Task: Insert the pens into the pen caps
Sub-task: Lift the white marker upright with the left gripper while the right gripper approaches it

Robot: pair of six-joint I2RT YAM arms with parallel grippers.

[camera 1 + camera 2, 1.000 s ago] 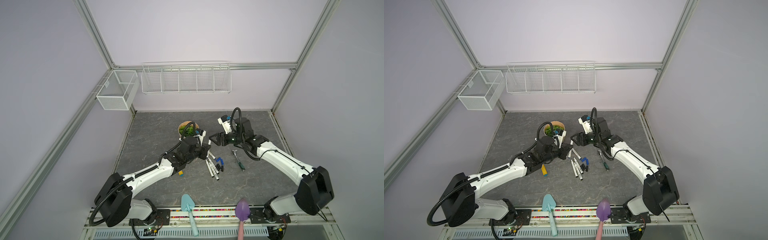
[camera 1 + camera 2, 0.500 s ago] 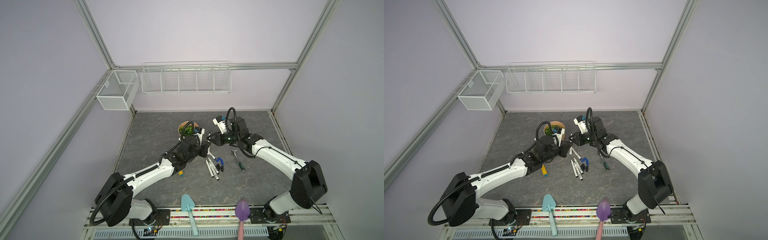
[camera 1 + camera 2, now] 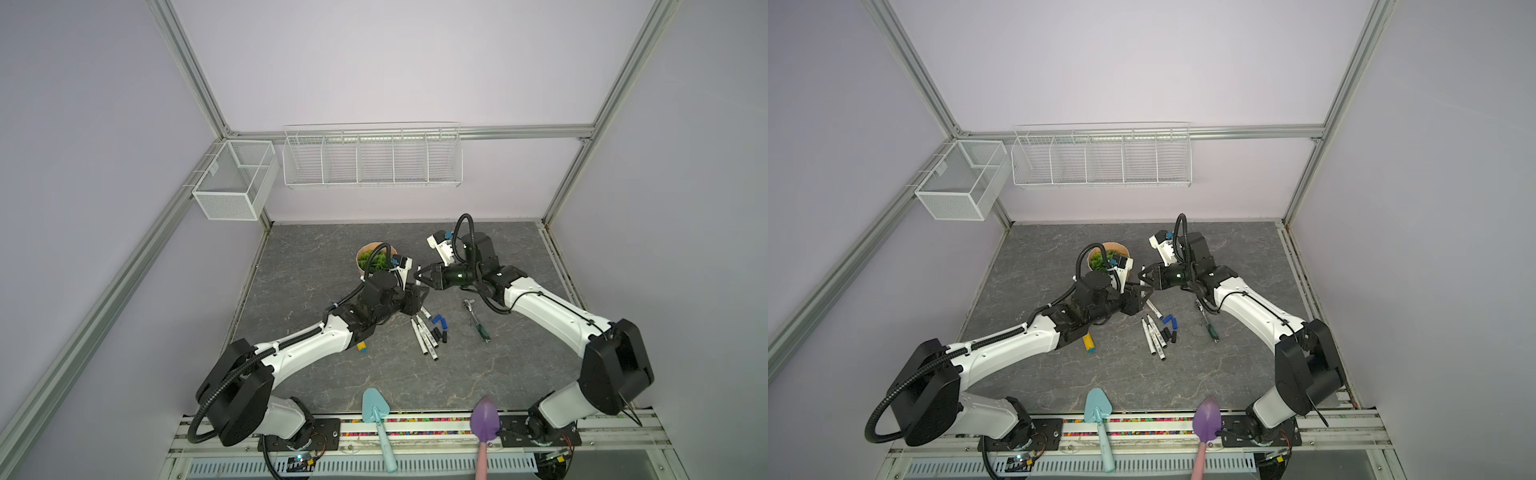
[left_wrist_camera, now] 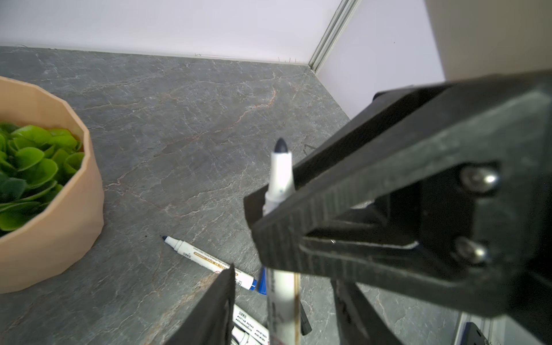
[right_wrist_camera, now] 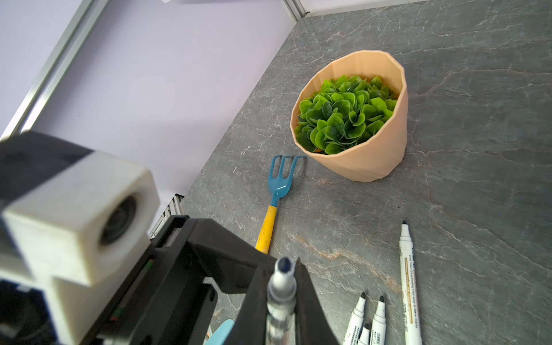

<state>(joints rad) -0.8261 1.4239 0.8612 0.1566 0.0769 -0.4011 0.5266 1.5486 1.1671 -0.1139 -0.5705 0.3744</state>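
Right gripper [image 5: 282, 286] is clamped on one pen [image 4: 280, 170], tip uppermost, raised clear of the surface [image 3: 307, 266]. Left gripper [image 3: 419, 296] sits just beside it, jaws apart on either side of the same barrel. Four other pens [image 3: 422, 332] and the pen caps [image 3: 436, 333] lie loose on the surface below.

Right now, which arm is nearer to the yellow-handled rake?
Left. In both top views the left arm crosses directly over the rake, hiding most of it; the right arm reaches in beyond the loose pens, well clear.
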